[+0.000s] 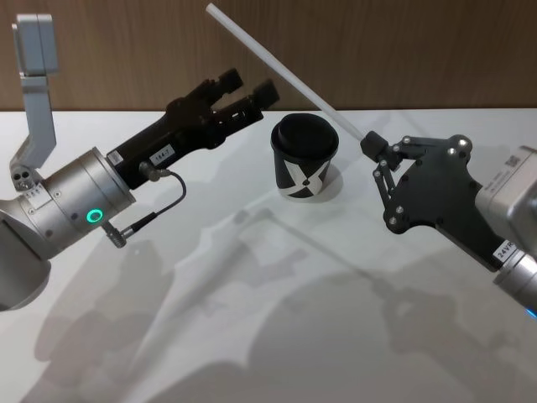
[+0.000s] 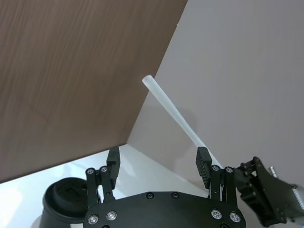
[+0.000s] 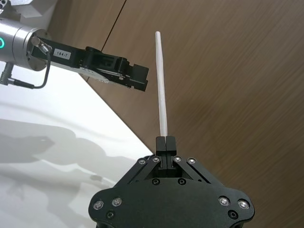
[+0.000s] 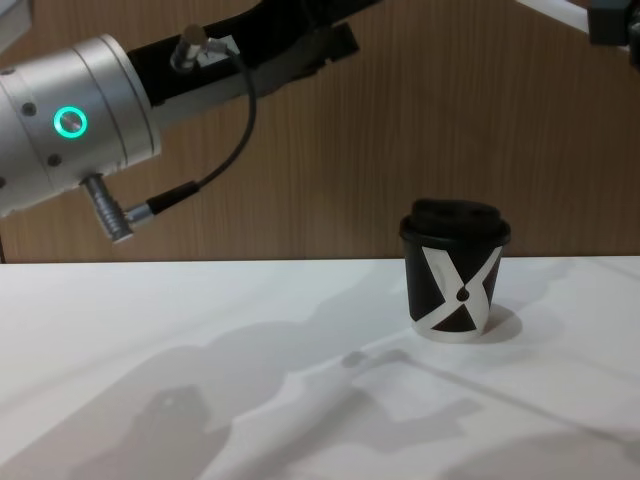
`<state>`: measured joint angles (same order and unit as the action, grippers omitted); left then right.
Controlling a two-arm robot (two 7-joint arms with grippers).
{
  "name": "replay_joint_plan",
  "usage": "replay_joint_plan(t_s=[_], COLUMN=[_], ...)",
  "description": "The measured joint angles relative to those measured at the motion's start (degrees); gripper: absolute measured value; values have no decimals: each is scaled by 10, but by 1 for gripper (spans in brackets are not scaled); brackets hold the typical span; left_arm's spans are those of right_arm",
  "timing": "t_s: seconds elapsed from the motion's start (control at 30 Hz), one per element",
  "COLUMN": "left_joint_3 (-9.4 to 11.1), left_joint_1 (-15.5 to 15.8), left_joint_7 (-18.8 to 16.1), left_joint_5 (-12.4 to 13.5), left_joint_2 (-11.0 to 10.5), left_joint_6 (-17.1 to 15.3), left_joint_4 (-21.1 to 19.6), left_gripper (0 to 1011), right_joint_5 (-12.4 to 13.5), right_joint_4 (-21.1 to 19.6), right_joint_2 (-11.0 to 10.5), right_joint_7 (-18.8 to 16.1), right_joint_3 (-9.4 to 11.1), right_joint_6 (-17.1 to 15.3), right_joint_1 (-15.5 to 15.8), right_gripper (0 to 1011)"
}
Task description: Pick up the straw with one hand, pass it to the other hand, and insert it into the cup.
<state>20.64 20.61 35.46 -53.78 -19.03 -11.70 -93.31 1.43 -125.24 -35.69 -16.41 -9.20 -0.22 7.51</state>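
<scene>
The thin straight white drinking straw [image 1: 287,73] slants through the air across the upper middle of the head view. Its lower end is pinched between the closed fingers of the plain black blocky right gripper [image 1: 373,148] at centre right. The long black left gripper [image 1: 249,86], with silver wrist and green ring, hovers upper left of centre near the straw's shaft, its fingers spread wide. Below them, in mid-frame, the small black paper cup [image 1: 304,159] with a white X pattern and a domed lid stands upright on the white counter [image 1: 252,336].

The cup [image 1: 304,159] stands alone on the white tabletop [image 1: 252,319], bare surface all round it. Higher up the straw [image 1: 285,74] slants across, pinched in the right hand [image 1: 370,148]; the left hand [image 1: 247,87], spread wide, hangs near it. A wood wall [image 1: 403,50] closes the far side.
</scene>
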Motion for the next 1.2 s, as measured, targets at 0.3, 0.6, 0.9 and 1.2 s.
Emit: replay_joint_plan(t_s=[0.3, 0.6, 0.9, 1.2], left_joint_3=[0, -3, 1, 8], left_joint_1=[9, 20, 30, 37], left_joint_7=[18, 37, 53, 71], left_joint_5=[-43, -85, -113, -125], left_joint_2=[17, 36, 49, 55], left_joint_6=[-11, -23, -30, -30], left_joint_4=[22, 50, 72, 83], left_gripper=[1003, 1003, 1003, 1003], right_joint_5=[0, 0, 0, 0], right_joint_4=[0, 0, 0, 0], right_joint_2=[0, 0, 0, 0], right_joint_7=[0, 0, 0, 0], right_joint_3=[0, 0, 0, 0], right_joint_6=[0, 0, 0, 0], right_joint_1=[0, 0, 0, 0], right_gripper=[3, 3, 3, 3])
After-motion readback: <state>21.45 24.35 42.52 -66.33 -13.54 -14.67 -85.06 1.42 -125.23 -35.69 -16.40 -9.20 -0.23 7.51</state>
